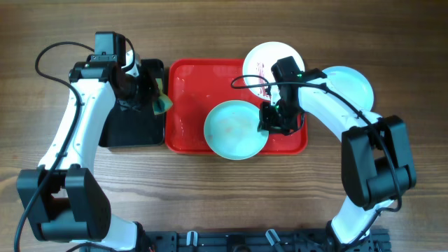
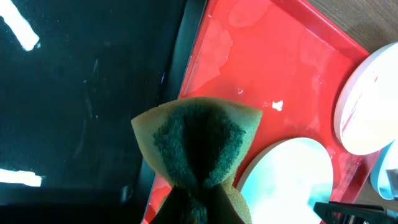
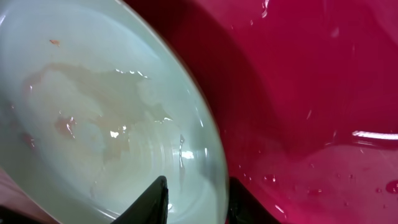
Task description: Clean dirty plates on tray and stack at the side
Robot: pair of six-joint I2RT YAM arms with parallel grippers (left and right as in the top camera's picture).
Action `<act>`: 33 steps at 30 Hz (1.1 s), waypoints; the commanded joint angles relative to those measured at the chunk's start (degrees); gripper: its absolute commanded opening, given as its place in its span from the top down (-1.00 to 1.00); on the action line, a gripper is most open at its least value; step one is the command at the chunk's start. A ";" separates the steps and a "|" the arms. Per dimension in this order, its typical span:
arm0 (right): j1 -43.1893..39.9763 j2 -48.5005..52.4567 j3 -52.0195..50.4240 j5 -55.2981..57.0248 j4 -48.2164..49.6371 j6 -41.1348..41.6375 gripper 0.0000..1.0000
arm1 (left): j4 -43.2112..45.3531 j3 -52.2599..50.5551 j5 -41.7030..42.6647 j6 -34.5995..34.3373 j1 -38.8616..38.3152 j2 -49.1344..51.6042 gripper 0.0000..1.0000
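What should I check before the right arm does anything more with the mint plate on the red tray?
1. Right gripper straddles the rim of the mint plate: ok.
2. Jaws clamped firmly on that rim: not yet, still part open.
3. Mint plate wiped clean: not ok, faint orange smears show.
4. Left gripper pinching the sponge: ok.
5. White plate clean: not ok, red streaks on it.
6. Mint plate lies on the red tray: ok.

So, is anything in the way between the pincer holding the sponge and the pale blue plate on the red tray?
Nothing visible. Only bare, wet tray lies between the sponge and that plate.
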 commanded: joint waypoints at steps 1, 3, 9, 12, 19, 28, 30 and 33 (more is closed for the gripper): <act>0.55 0.74 -1.68 -0.59 1.44 0.11 0.34 | 0.13 0.42 0.00 0.90 0.22 -0.15 0.92; 1.05 0.74 -2.80 -0.22 2.51 0.20 0.31 | 0.13 0.42 0.02 0.90 0.22 -0.15 0.91; 2.01 0.74 -4.44 -0.24 4.57 0.31 0.55 | 0.13 0.42 0.02 0.90 0.22 -0.15 0.92; 2.01 0.76 -4.44 -0.24 4.66 0.66 0.91 | 0.13 0.42 0.02 0.90 0.22 -0.15 0.92; 2.25 -3.45 -3.80 0.68 5.03 -0.37 0.91 | 0.15 0.42 -0.44 0.90 0.22 -0.15 0.92; 7.78 -21.94 -1.42 24.90 6.12 0.04 0.92 | 0.17 0.42 -0.61 0.87 0.22 -0.15 0.92; 10.38 -24.83 -1.42 33.73 6.47 0.02 0.91 | 0.17 0.42 -0.61 0.90 0.22 -0.15 0.92; 15.37 -26.99 -1.42 48.50 6.82 0.04 0.91 | 0.17 0.42 -0.61 0.90 0.22 -0.15 0.92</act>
